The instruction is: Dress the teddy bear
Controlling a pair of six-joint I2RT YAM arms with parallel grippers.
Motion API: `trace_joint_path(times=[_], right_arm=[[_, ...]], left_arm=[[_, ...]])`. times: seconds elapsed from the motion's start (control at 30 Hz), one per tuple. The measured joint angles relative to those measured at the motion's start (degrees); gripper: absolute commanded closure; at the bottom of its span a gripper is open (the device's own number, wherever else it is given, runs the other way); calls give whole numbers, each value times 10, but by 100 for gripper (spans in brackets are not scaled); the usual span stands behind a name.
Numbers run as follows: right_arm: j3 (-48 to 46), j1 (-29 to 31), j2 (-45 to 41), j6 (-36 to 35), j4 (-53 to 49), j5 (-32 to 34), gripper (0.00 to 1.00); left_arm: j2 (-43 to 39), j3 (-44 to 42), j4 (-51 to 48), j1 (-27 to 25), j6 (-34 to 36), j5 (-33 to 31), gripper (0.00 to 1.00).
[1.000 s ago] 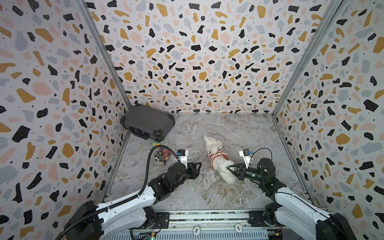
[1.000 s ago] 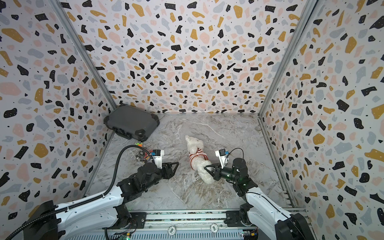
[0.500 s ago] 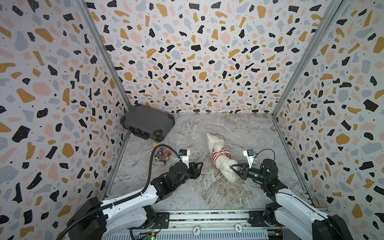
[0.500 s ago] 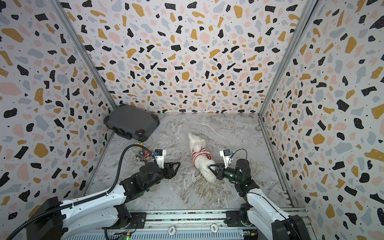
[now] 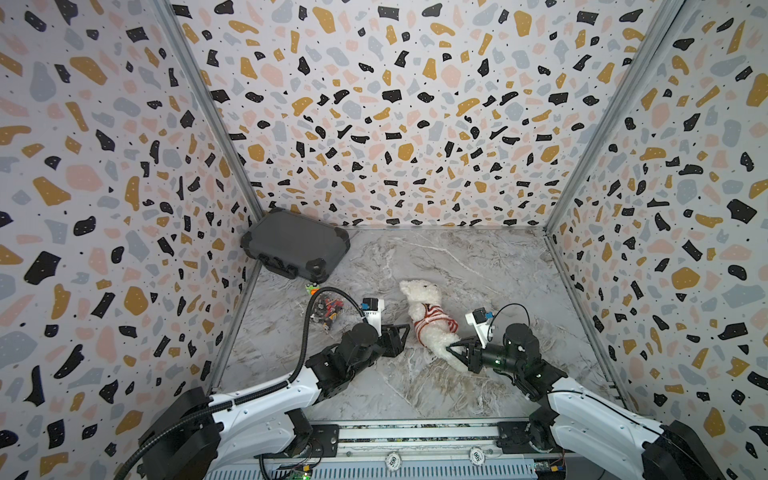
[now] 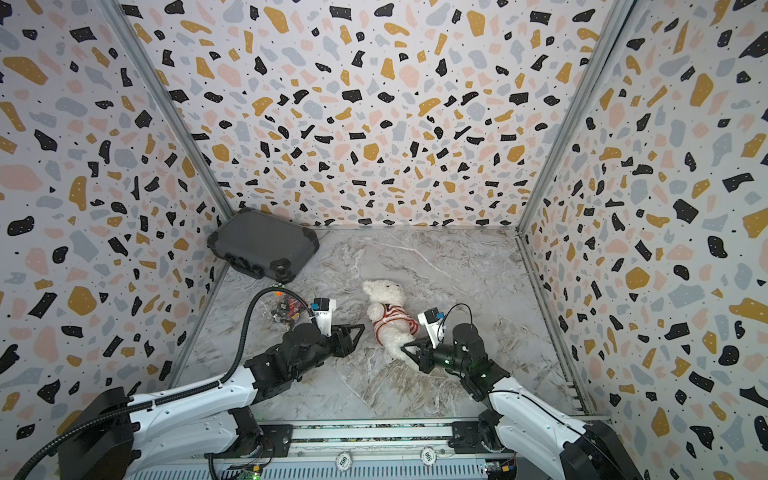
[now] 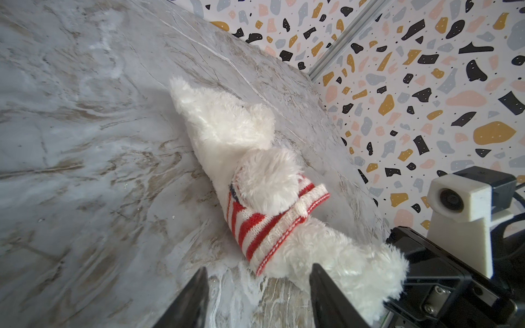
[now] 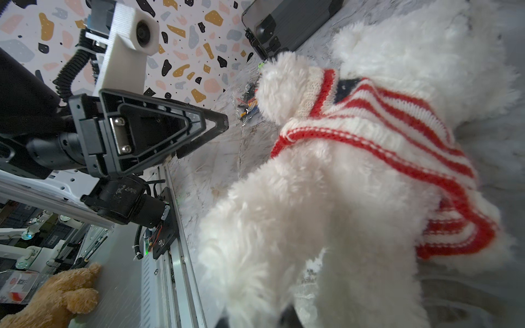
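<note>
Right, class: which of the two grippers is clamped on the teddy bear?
The right gripper, shut on a leg of the teddy bear; the left gripper stands open beside it, holding nothing.

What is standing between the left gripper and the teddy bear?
Nothing visible. The left gripper, jaws open, faces the teddy bear across a bare strip of table; the right gripper pinches its leg from the other side.

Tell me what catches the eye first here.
A fluffy white teddy bear in a red-and-white striped sweater lies mid-table, with the jaws of the right arm shut on its leg. A dark case sits in the far left corner, below speckled walls.
</note>
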Motion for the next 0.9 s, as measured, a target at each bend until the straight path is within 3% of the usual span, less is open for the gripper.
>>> trace_joint_path(times=[0.43, 0.67, 0.77, 0.9], right_arm=[[0, 38, 0, -9, -5, 35, 100], [0, 43, -5, -10, -9, 45, 100], [0, 45, -6, -10, -11, 47, 100], [0, 46, -7, -10, -12, 47, 100]], left_arm=[[102, 78, 27, -10, 0, -8, 43], [202, 148, 25, -10, -5, -26, 59], [214, 148, 25, -10, -13, -26, 62], [213, 143, 30, -10, -24, -34, 75]])
